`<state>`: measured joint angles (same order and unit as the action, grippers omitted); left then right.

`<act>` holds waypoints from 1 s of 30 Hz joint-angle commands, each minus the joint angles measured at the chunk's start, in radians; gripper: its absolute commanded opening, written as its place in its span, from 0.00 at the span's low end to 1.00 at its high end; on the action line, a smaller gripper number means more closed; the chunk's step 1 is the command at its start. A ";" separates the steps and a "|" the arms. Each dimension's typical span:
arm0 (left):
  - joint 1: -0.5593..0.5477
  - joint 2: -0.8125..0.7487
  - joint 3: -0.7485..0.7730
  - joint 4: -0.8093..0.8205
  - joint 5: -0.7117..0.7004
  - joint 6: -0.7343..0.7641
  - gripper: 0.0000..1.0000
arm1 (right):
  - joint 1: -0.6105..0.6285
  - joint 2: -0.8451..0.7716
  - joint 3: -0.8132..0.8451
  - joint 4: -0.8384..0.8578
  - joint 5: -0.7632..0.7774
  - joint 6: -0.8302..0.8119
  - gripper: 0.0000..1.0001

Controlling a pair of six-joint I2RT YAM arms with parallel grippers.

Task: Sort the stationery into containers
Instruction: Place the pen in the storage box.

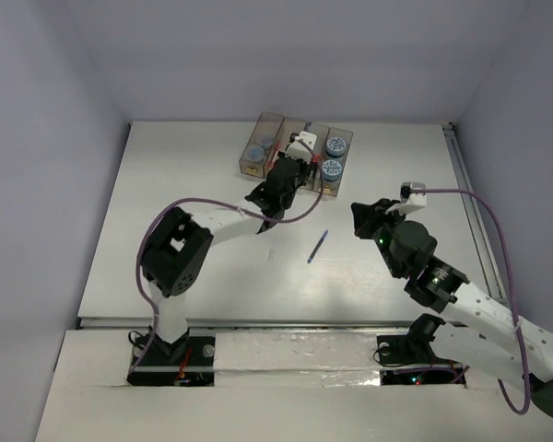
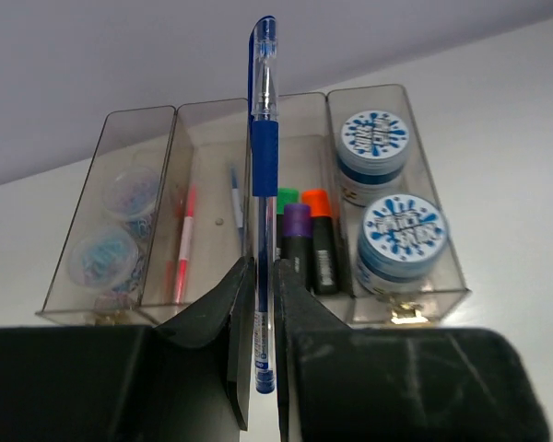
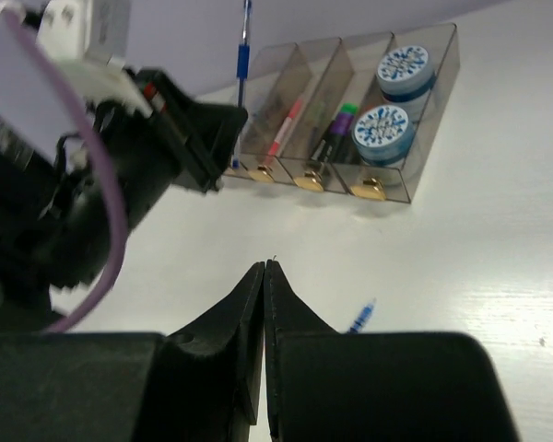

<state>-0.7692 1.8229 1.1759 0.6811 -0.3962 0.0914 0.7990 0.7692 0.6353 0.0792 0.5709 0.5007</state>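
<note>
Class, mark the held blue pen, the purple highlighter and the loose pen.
blue pen [image 2: 264,157]: left wrist view, blue grip.
purple highlighter [image 2: 297,220]: left wrist view, purple cap.
loose pen [image 1: 317,247]: top external view, mid-shaft.

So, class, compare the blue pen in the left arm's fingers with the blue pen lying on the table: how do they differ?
The held pen is pinched between the left fingers; the loose pen lies untouched on the table. The held pen is at the containers; the loose pen sits mid-table, short of them. Both are thin and blue.
</note>
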 commanded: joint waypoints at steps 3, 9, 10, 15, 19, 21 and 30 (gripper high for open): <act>0.074 0.133 0.212 -0.080 0.082 0.067 0.00 | -0.004 -0.047 -0.028 -0.058 0.015 0.004 0.07; 0.143 0.283 0.434 -0.217 0.152 0.096 0.00 | -0.004 -0.070 -0.054 -0.064 0.001 -0.002 0.08; 0.152 0.301 0.464 -0.239 0.158 0.099 0.00 | -0.004 -0.068 -0.057 -0.064 0.003 -0.002 0.07; 0.202 0.392 0.588 -0.331 0.210 0.091 0.00 | -0.004 -0.068 -0.072 -0.053 0.007 -0.005 0.08; 0.212 0.438 0.652 -0.386 0.227 0.096 0.00 | -0.004 -0.059 -0.069 -0.044 0.014 -0.013 0.08; 0.212 0.467 0.688 -0.416 0.220 0.094 0.00 | -0.004 -0.057 -0.069 -0.041 0.017 -0.014 0.08; 0.212 0.536 0.754 -0.494 0.177 0.042 0.00 | -0.004 -0.071 -0.069 -0.044 0.035 -0.014 0.08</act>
<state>-0.5507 2.3665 1.8736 0.2089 -0.1997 0.1574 0.7990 0.7143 0.5694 0.0067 0.5743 0.4973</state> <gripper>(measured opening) 0.058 0.079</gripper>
